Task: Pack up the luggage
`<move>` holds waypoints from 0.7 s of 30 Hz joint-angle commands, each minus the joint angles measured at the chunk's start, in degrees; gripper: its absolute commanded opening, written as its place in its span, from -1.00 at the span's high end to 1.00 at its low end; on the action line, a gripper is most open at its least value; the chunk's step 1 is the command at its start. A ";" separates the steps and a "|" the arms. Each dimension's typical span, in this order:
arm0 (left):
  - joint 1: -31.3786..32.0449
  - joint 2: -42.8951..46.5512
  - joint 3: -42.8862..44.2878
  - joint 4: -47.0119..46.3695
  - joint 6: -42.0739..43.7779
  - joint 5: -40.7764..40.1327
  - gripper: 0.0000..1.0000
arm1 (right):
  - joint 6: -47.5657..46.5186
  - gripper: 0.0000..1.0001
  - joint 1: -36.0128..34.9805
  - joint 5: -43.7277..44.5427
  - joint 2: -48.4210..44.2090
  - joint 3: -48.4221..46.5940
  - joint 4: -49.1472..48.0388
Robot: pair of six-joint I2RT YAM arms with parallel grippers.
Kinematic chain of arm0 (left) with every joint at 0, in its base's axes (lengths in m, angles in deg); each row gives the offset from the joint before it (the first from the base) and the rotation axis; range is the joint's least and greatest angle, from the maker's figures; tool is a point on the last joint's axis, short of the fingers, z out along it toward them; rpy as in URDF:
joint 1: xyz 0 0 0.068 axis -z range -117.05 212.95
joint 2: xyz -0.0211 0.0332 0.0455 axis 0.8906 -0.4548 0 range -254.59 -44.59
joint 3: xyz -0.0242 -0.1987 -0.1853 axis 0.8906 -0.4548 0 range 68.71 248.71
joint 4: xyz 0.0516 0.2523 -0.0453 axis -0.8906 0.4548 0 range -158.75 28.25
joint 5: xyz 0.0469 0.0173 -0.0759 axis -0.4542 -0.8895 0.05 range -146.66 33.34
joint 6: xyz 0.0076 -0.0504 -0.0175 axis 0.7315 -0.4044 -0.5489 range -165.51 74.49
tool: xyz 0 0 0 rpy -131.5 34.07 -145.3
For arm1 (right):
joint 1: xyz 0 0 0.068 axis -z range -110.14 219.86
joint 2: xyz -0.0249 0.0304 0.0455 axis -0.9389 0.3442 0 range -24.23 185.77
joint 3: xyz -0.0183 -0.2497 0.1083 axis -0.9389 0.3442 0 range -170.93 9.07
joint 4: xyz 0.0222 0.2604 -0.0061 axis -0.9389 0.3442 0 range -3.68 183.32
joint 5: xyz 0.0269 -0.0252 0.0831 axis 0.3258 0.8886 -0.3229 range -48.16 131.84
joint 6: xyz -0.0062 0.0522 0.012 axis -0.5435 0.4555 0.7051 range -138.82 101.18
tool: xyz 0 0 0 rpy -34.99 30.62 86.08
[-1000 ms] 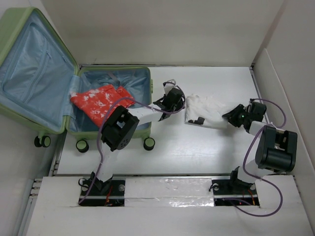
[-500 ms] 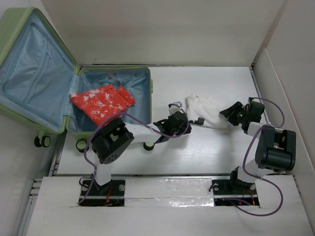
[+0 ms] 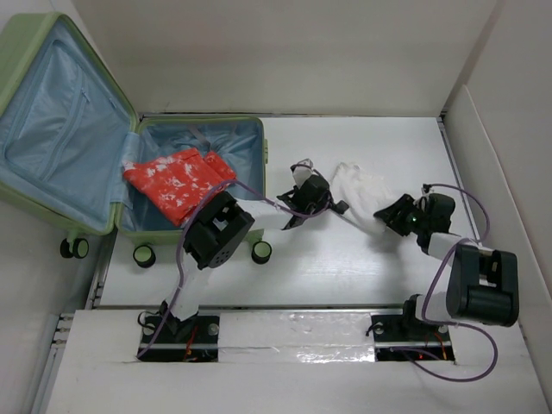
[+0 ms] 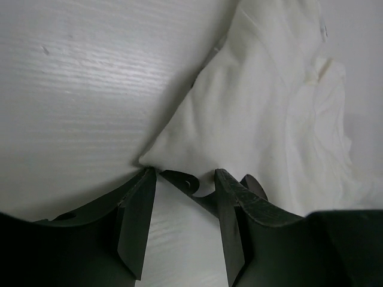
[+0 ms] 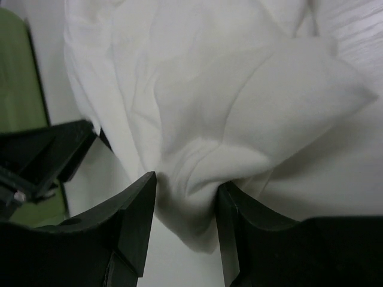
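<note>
The luggage [image 3: 19, 52] lies open at the left, its lid propped up and its blue lining showing. A red patterned garment [image 3: 177, 179] lies in its base. A crumpled white cloth [image 3: 358, 183] lies on the table between my arms. My left gripper [image 3: 333, 205] is at its left edge. In the left wrist view the left gripper [image 4: 182, 173] is narrowly open with the cloth's corner [image 4: 239, 119] at its fingertips. My right gripper [image 3: 385, 214] is at the cloth's near right edge. In the right wrist view the right gripper [image 5: 185, 185] is part open around a fold of the cloth [image 5: 209, 119].
A small black piece [image 4: 187, 181] pokes out under the cloth's corner. The suitcase's green side [image 5: 17, 78] and black wheels [image 3: 261, 252] are to the left. White walls [image 3: 500, 129] close in the back and right. My left gripper shows in the right wrist view [image 5: 42, 155].
My left gripper shifted a little and came down at the cloth's left edge. My right gripper moved left and nearer, onto the cloth's edge, and the cloth bunched toward it.
</note>
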 commanded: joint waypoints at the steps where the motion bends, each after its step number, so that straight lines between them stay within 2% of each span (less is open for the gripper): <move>1: -4.16 1.17 1.78 0.78 -1.45 -1.72 0.18 | -2.04 0.02 -2.64 -3.75 -4.63 2.87 -0.27; 2: -5.14 1.87 1.60 0.08 -1.37 -1.37 0.17 | -1.86 0.00 -4.12 -4.02 -5.69 3.58 -0.27; 4: -7.51 3.45 1.86 -2.03 -0.06 0.47 0.13 | -1.43 -0.20 -5.63 -4.37 -9.02 4.29 0.60; 5: -8.13 3.72 3.08 -2.12 0.65 1.61 0.10 | -1.51 -0.31 -6.15 -4.55 -10.08 4.03 2.44; 6: -8.14 4.33 3.62 -1.86 1.61 3.45 0.07 | -1.86 -0.52 -6.16 -4.63 -11.23 3.59 3.76; 8: -8.14 5.38 3.54 -0.55 4.42 4.08 0.07 | -3.61 -0.68 -6.16 -3.94 -14.99 1.06 7.01; 10: -6.92 8.98 -0.13 -0.71 5.13 3.38 0.07 | -5.46 -0.88 -6.16 0.60 -17.99 -1.15 13.51; 11: -5.17 10.73 -5.73 -3.24 4.88 2.60 0.07 | -6.68 -0.90 -6.16 2.46 -19.66 -1.94 16.14; 12: -3.85 14.32 -8.31 -4.83 4.44 1.20 0.07 | -6.87 -0.99 -6.16 4.83 -22.72 -3.08 17.91; 14: -0.68 16.72 -13.67 -7.21 3.73 -0.13 0.06 | -6.61 -1.00 -6.16 9.85 -25.20 -3.44 18.10; 16: 3.98 16.82 -13.52 -6.09 1.89 -2.42 0.04 | -6.26 -1.00 -6.16 11.70 -27.32 -3.70 17.22; 21: 6.98 10.95 -10.27 -5.21 -8.38 -3.29 0.04 | -6.08 -0.97 -6.16 10.66 -29.16 -6.51 19.50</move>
